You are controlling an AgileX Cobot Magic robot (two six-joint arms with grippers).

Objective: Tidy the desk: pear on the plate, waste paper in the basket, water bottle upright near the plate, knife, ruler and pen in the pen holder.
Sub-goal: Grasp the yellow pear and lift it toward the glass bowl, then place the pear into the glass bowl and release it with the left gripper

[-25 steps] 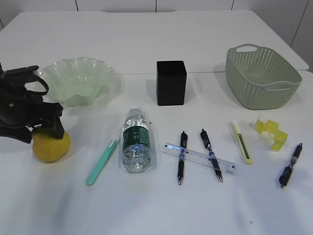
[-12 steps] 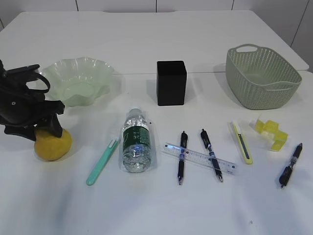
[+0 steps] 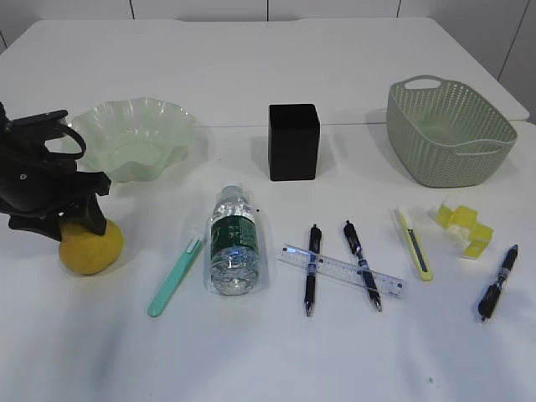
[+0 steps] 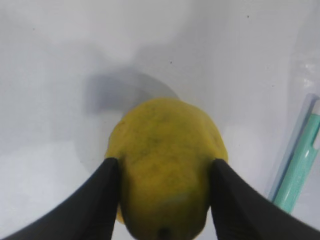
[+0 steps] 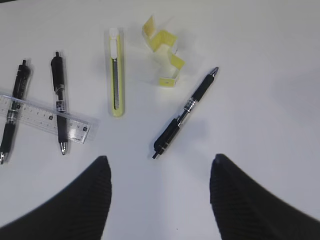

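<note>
We take this for a robotics lab or test room rather than a lived-in office. The desk (image 3: pixel 276 75) is a plain white surface, apparently two tables pushed together along a seam, and behind it we see white panelled walls with nothing hung on them. The things on the desk are spread out apart from each other like a staged set: a black pen holder (image 3: pixel 293 141), a woven green basket (image 3: pixel 448 134), a frilled green plate (image 3: pixel 134 138), pens (image 3: pixel 309 268) and a ruler (image 3: pixel 339 271). A black robot arm (image 3: pixel 33 180) at the left edge, and cameras mounted on both wrists, point to an experiment setup.
</note>
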